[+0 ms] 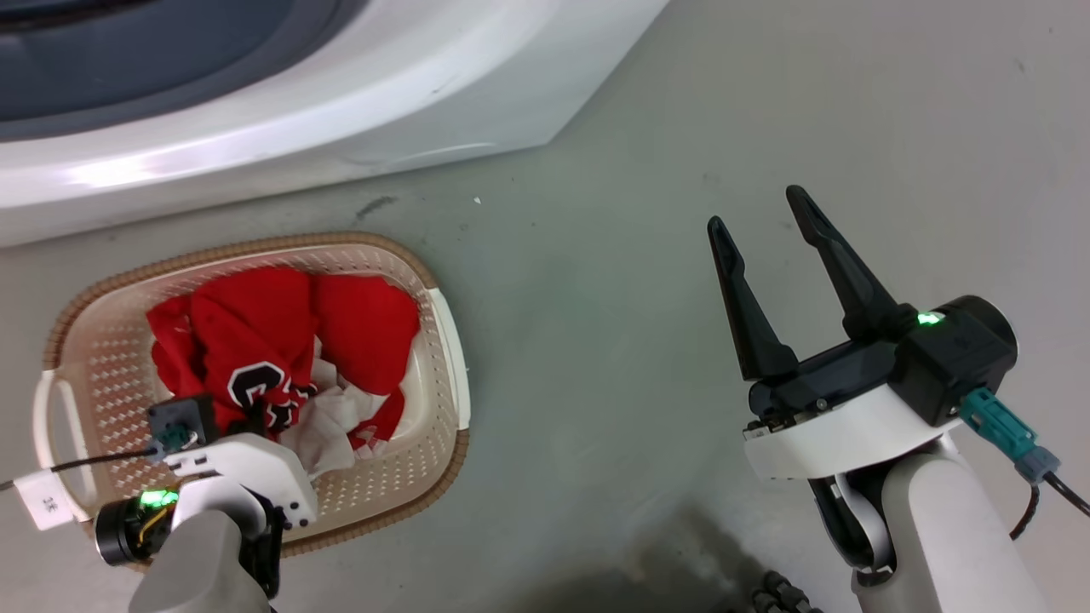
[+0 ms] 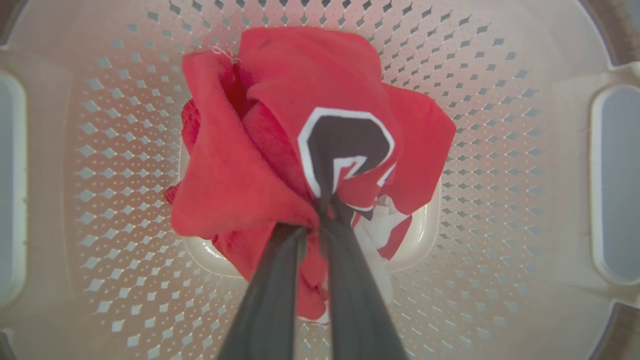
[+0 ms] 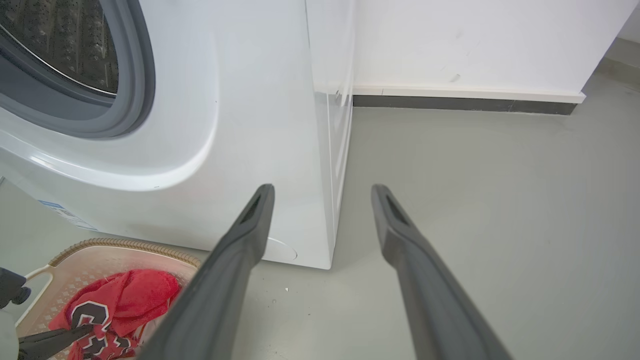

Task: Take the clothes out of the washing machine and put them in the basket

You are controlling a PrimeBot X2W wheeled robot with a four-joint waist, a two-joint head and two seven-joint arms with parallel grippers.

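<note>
The clothes (image 1: 281,340), red jersey fabric with a black white-edged number, lie bunched inside the cream basket (image 1: 255,247) on the floor. That basket stands just in front of the white washing machine (image 1: 341,111). In the left wrist view my left gripper (image 2: 320,220) is shut on a fold of the clothes (image 2: 280,125), above the basket's perforated wall (image 2: 500,150). My right gripper (image 1: 754,209) hangs open over bare floor to the right, holding nothing. From the right wrist its fingers (image 3: 250,225) frame the washing machine's corner (image 3: 240,125), with the grey-rimmed porthole (image 3: 130,75) and the basket (image 3: 120,244) to their left.
Grey floor (image 1: 596,340) stretches right of the basket and the machine. A white wall with a dark skirting strip (image 3: 450,102) runs behind. A cable with a white label (image 1: 47,502) hangs off my left wrist beside the basket's handle.
</note>
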